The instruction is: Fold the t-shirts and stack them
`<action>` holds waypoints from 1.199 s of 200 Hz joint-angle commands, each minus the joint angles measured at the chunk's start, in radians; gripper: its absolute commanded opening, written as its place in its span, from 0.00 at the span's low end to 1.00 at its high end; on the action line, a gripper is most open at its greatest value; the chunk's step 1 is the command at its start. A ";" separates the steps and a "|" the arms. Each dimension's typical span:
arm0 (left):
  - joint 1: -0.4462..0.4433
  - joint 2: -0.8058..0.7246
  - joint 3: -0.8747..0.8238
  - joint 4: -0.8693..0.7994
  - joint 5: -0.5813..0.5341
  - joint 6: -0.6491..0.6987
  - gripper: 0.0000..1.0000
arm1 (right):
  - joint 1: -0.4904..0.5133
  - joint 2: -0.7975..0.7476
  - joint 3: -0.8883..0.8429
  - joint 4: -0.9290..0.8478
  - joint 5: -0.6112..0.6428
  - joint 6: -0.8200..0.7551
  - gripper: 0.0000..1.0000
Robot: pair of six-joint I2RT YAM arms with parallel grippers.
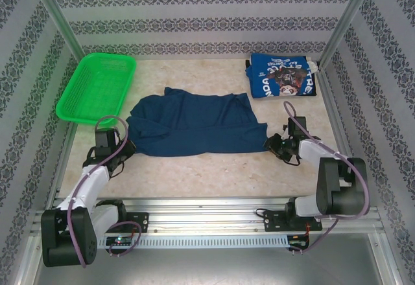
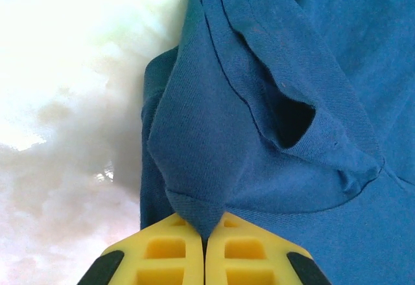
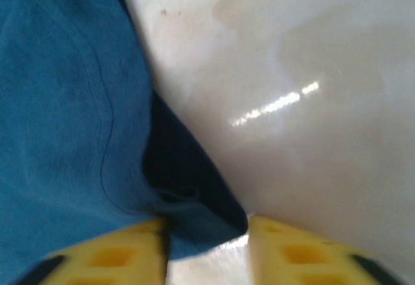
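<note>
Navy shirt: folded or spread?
Spread, rumpled, not neatly folded: the navy shirt lies wide across the table, one end pinched in the shut left gripper; whether layers are doubled, cannot tell.

A: Were both shirts patterned?
B: No. The navy shirt (image 1: pixel 194 126) looked plain; the blue shirt (image 1: pixel 283 78) was brighter, with white lettering and a dark picture.
A: And the basket (image 1: pixel 97 87)?
B: Bright green mesh. The table (image 1: pixel 214 175) was mottled beige, and the walls (image 1: pixel 194 26) were white with grey floral bands. The left gripper (image 2: pixel 204 230) had yellow fingers with black corners.
</note>
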 commanded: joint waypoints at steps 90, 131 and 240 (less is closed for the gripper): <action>0.013 -0.263 -0.042 -0.274 -0.039 -0.069 0.05 | -0.040 -0.295 -0.056 -0.223 0.156 0.009 0.00; 0.013 -0.328 -0.066 -0.333 -0.060 -0.112 0.06 | -0.053 -0.350 -0.124 -0.267 0.150 0.017 0.00; -0.135 -0.289 0.215 -0.325 -0.110 -0.065 0.73 | 0.194 -0.171 0.358 -0.410 0.251 -0.191 0.52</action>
